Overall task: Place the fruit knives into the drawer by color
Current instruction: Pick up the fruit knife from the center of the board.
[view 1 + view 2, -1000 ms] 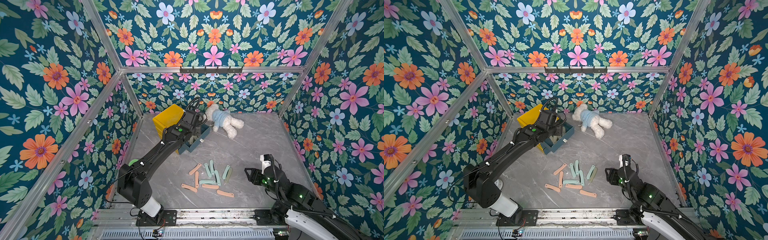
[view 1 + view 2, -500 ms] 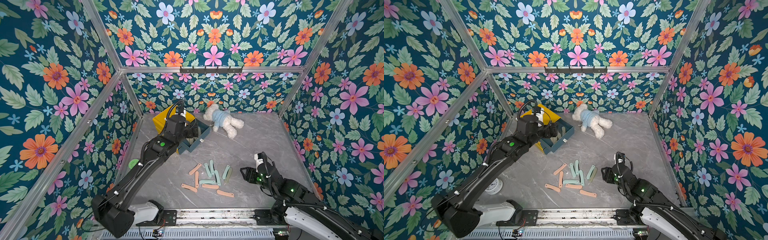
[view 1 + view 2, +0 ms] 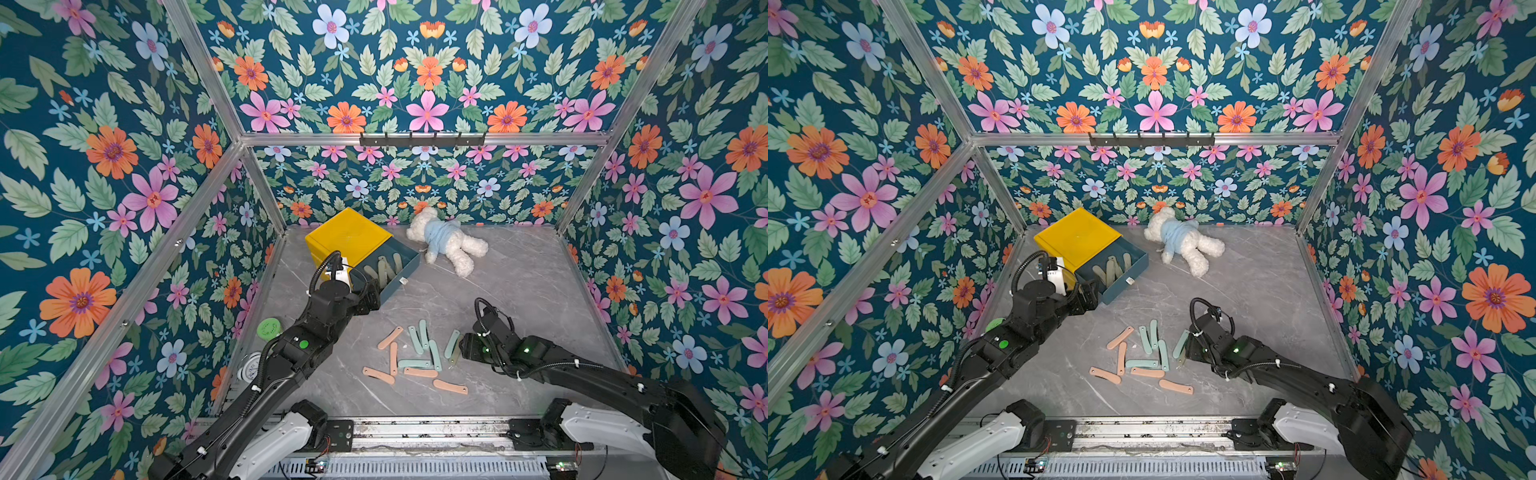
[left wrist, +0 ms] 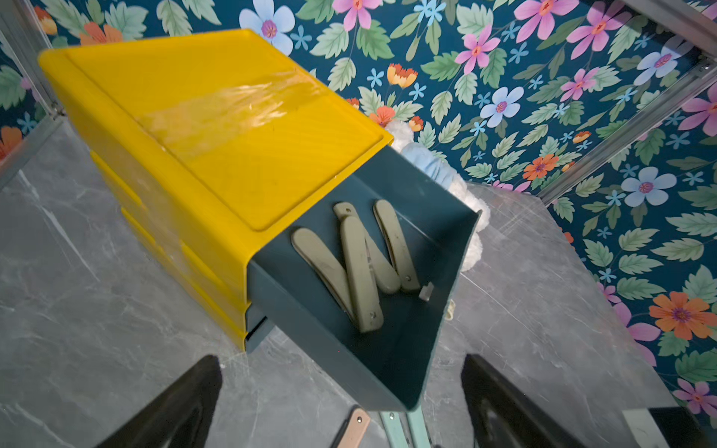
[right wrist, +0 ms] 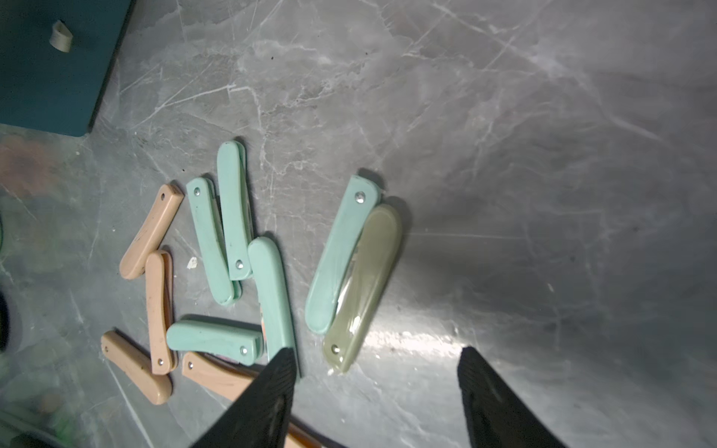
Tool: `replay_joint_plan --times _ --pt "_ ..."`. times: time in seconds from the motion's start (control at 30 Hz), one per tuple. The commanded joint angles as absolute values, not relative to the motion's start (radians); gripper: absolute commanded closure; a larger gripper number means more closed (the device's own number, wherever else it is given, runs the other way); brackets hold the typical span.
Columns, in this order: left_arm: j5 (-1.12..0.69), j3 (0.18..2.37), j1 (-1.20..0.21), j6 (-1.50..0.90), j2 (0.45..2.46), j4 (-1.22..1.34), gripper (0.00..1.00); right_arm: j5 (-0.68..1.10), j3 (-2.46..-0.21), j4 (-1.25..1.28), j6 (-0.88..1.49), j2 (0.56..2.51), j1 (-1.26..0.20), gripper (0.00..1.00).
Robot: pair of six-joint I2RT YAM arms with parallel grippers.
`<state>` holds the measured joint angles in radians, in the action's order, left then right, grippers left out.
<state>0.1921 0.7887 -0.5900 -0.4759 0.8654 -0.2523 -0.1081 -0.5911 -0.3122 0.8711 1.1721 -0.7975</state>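
Note:
Loose fruit knives lie on the marble floor: salmon pink ones [image 3: 378, 375] [image 5: 151, 232], pale teal ones [image 3: 415, 363] [image 5: 232, 209]. An olive one [image 5: 362, 287] [image 3: 456, 355] rests against a teal one [image 5: 341, 252] at the pile's right edge. My right gripper [image 5: 378, 360] [image 3: 459, 351] hovers open, with the olive knife's near end between its fingers, untouched. The teal drawer [image 4: 446, 271] [image 3: 401, 286] is pulled out of the yellow cabinet [image 3: 347, 237] and holds several olive knives [image 4: 359, 267] [image 3: 382, 266]. My left gripper [image 4: 341, 364] [image 3: 372, 297] is open and empty, just short of the drawer's near corner.
A white teddy bear [image 3: 446, 243] in a blue shirt lies at the back, right of the drawer. A green round lid [image 3: 269, 328] and a white round object [image 3: 249, 368] sit by the left wall. Floral walls close in three sides.
My left gripper has opened wide and drawn back from over the drawer to its near corner. My right gripper has moved left to the pile's right edge and opened a little more.

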Motion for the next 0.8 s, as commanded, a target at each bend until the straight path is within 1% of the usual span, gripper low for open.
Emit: replay_joint_plan --times 0.0,0.3,0.43,0.67,0.77 --pt "0.167 0.757 -0.591 -0.528 0.856 -0.188 0.01 -0.112 -0.636 -0.279 0.874 1.255 -0.809 0.32" --pt "0.138 0.683 -0.591 -0.539 0.843 -0.169 0.01 -0.11 -0.71 -0.315 0.872 1.471 -0.812 0.44" --pt "0.134 0.669 -0.591 -0.538 0.845 -0.169 0.01 -0.1 -0.735 -0.325 0.87 1.537 -0.813 0.45" --pt "0.13 0.661 -0.591 -0.538 0.836 -0.164 0.01 -0.12 -0.738 -0.435 0.872 1.536 -0.813 0.51" --pt "0.117 0.649 -0.591 -0.541 0.84 -0.149 0.01 -0.134 -0.724 -0.477 0.868 1.514 -0.811 0.52"
